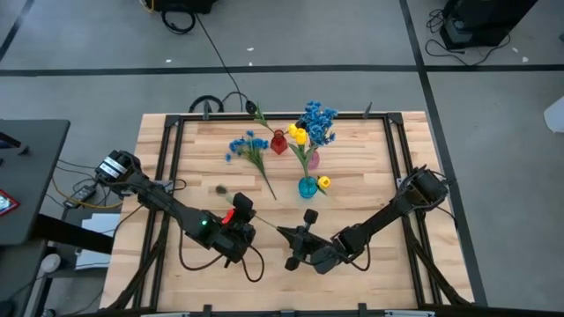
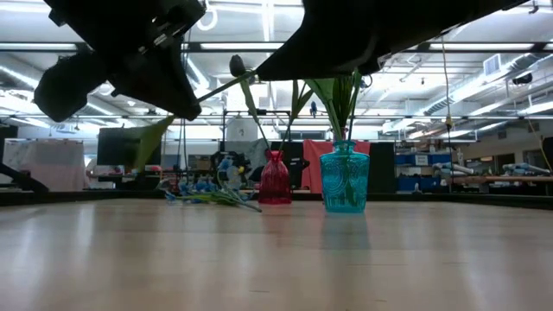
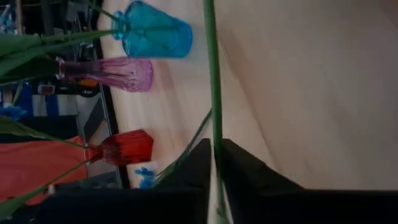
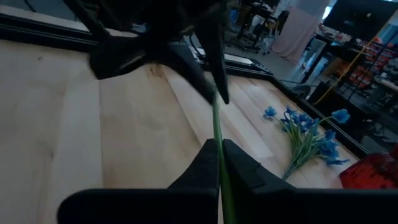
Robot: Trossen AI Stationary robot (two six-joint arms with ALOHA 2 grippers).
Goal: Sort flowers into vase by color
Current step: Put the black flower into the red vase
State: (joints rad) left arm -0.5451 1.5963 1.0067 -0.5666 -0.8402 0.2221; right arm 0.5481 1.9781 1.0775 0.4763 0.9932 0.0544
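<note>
A dark-bloomed flower is held off the table between both grippers; its thin green stem runs from my left gripper to my right gripper. A leaf hangs below the left gripper. Only my right gripper is shut on this stem. A blue spray lies flat on the table. The red vase holds one dark-budded stem. The pink vase and the teal vase hold yellow buds and blue blossoms. My left gripper is letting go of the flower's stem, still between its two fingers. The stem runs on straight past the fingertips, along the fingers. The flower is lifted clear of the table. My right gripper pinches the same stem between its two fingers, a short way from the left gripper's fingertips. The fingers come level from the table's right side and lie along the stem. The stem is clear of the table.
The three vases stand close together at the table's far middle, with the blue spray lying to their left. A black frame rail runs round the table. Bare wood lies near the front edge, below both grippers.
</note>
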